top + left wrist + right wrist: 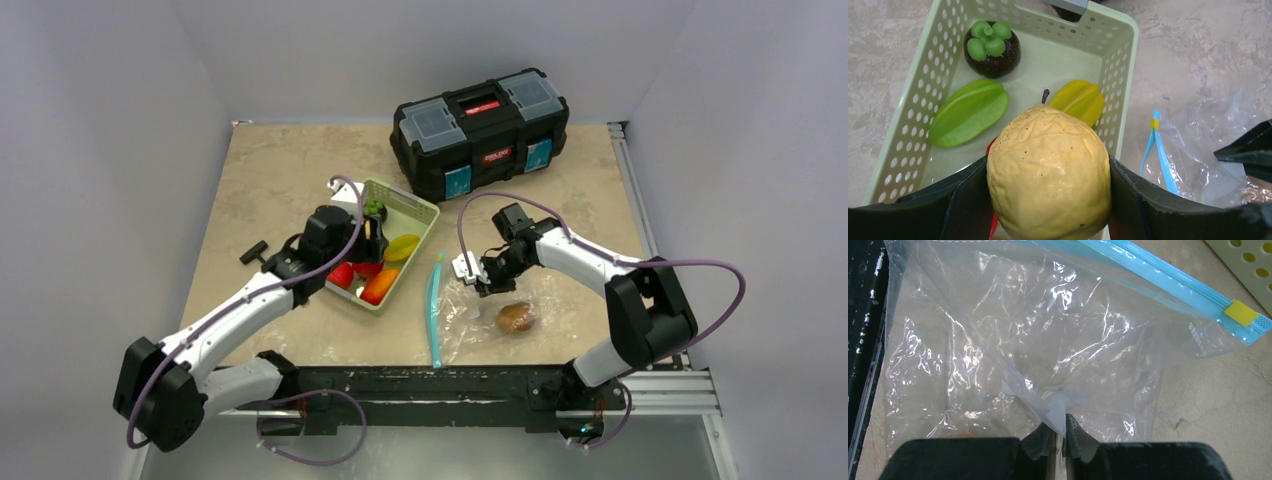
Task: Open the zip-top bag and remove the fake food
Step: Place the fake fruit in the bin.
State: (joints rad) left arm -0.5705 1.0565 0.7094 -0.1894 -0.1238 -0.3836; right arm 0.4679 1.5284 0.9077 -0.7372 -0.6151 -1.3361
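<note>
Top view, left gripper: low over the green basket; its hold is hidden from here.
Top view, basket contents: red piece, orange piece, yellow starfruit.
Top view, zip-top bag: flat on the table, right of the basket, its blue zip strip on the side facing the basket.
Top view, brown fake fruit: inside the bag, near its right edge.
Top view, right gripper: down on the bag's far part.
Top view, toolbox: black, at the table's far edge.
Left wrist, left gripper: spread wide, both fingers pressed on a yellow pear-shaped fruit above the basket.
Left wrist, basket floor: mangosteen in the far corner, green starfruit, yellow starfruit beside it.
Left wrist, zip strip: two blue lines diverging from a yellow tab.
Right wrist, right gripper: nearly closed, pinching a raised fold of the bag's clear film.
Right wrist, zip strip: along the bag's far edge, just beside the basket corner.
</note>
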